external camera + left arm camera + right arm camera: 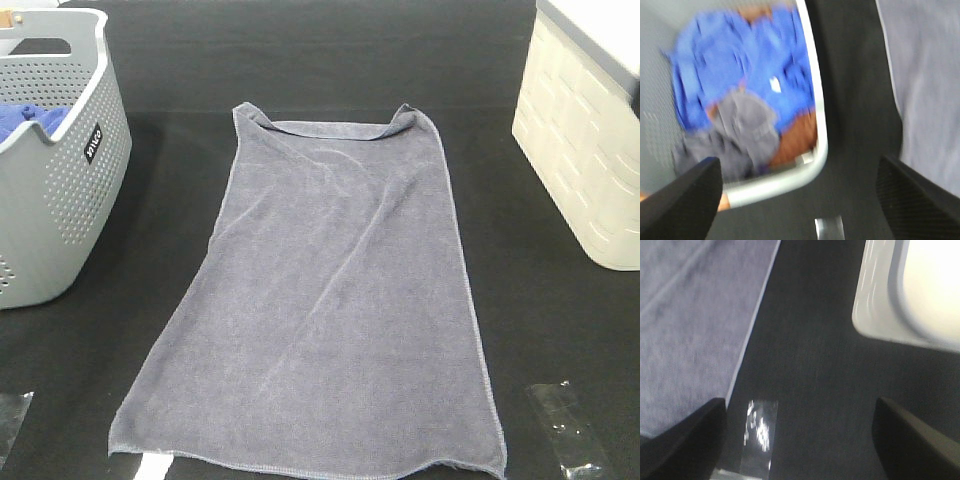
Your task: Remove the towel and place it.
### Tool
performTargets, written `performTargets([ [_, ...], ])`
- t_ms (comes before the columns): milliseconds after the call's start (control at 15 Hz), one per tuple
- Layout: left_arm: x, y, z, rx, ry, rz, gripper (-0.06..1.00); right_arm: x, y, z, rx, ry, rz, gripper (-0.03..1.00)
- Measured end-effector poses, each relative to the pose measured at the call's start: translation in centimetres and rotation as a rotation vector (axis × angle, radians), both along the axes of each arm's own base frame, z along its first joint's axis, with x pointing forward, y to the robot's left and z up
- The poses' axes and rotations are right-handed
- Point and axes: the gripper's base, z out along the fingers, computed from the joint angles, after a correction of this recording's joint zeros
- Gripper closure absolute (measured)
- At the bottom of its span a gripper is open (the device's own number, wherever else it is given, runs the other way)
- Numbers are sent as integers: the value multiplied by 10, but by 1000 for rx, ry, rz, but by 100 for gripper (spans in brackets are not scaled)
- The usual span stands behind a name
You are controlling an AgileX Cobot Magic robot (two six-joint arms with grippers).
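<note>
The slate grey-purple towel [320, 310] lies spread flat on the black table in the exterior view, long side running from front to back, its far hem slightly folded over. Neither gripper shows in the exterior view. In the left wrist view the left gripper [800, 205] is open and empty, above the table between the grey basket [815, 150] and the towel's edge [930, 90]. In the right wrist view the right gripper [800, 440] is open and empty, above bare table beside the towel's other edge [695, 330].
A grey perforated basket [70, 170] stands at the left, holding bright blue, grey and brown cloths [760, 75]. A cream bin [585, 150] stands at the right, also in the right wrist view [910, 295]. Clear tape patches [565, 430] [760, 432] lie on the table.
</note>
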Motion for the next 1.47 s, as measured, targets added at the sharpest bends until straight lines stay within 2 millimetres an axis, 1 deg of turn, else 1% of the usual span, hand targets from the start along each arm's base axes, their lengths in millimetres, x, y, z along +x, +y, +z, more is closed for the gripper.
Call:
performTargets([
  [67, -23, 6, -11, -11, 29, 3, 14, -22, -4, -4, 4, 0, -1, 21],
  [133, -43, 11, -27, -16, 73, 8, 14, -42, -6, -13, 19, 18, -1, 21],
  [267, -84, 22, -49, -32, 111, 8, 14, -82, -11, -26, 45, 11, 0, 21],
  [333, -105, 28, -56, -49, 102, 5, 14, -102, -15, -33, 56, 0, 1, 21],
  [400, -123, 33, -64, -63, 98, 3, 14, -119, -18, -42, 58, -10, 2, 21],
  [533, -158, 42, -76, -97, 50, -13, 14, -150, -24, -53, 68, -66, 3, 21],
  [667, -190, 50, -87, -118, -15, -67, 14, -179, -29, -63, 78, -154, 19, 21],
  [733, -210, 53, -97, -131, -61, -130, 14, -196, -33, -70, 88, -222, 27, 21],
  [867, -231, 55, -110, -154, -116, -212, 14, -216, -37, -78, 94, -319, 50, 21],
  [933, -238, 54, -117, -175, -137, -248, 14, -225, -38, -79, 102, -377, 63, 21],
  [1000, -242, 53, -122, -191, -179, -278, 14, -231, -39, -78, 109, -450, 77, 21],
  [1067, -244, 51, -124, -207, -220, -302, 14, -236, -40, -78, 113, -524, 90, 21],
  [1200, -242, 48, -125, -234, -292, -339, 14, -238, -40, -80, 108, -613, 116, 21],
  [1467, -240, 46, -127, -233, -296, -353, 14, -236, -39, -82, 121, -636, 117, 21],
])
